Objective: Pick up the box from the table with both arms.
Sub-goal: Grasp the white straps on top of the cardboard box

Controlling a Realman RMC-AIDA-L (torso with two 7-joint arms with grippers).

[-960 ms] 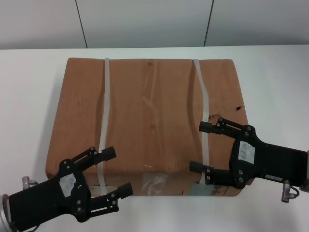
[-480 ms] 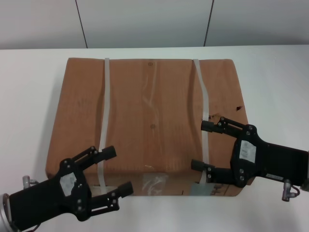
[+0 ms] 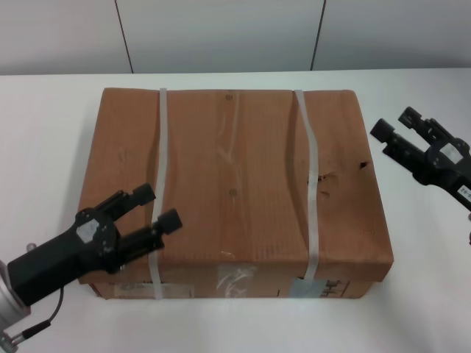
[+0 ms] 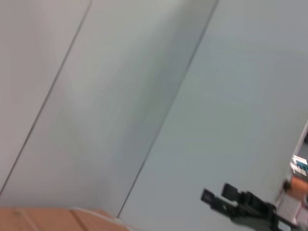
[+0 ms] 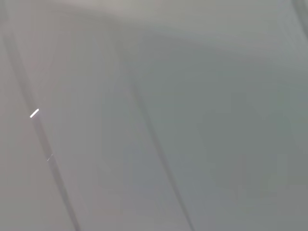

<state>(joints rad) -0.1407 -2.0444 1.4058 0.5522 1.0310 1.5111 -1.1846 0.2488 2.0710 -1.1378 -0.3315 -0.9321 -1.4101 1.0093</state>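
The large flat brown cardboard box lies on the white table, with two whitish straps across it and tape and black print on its near side. My left gripper is open over the box's near left corner, its fingertips by the left strap; I cannot tell if it touches. My right gripper is open above the table, off the box's right edge and apart from it. The left wrist view shows a box corner and the right gripper farther off. The right wrist view shows only wall.
Grey wall panels stand behind the table's far edge. White tabletop shows on both sides of the box and in a strip in front of it.
My right gripper has left the box's near right corner and moved out to the right and farther back. My left gripper has turned and moved over the near left corner.
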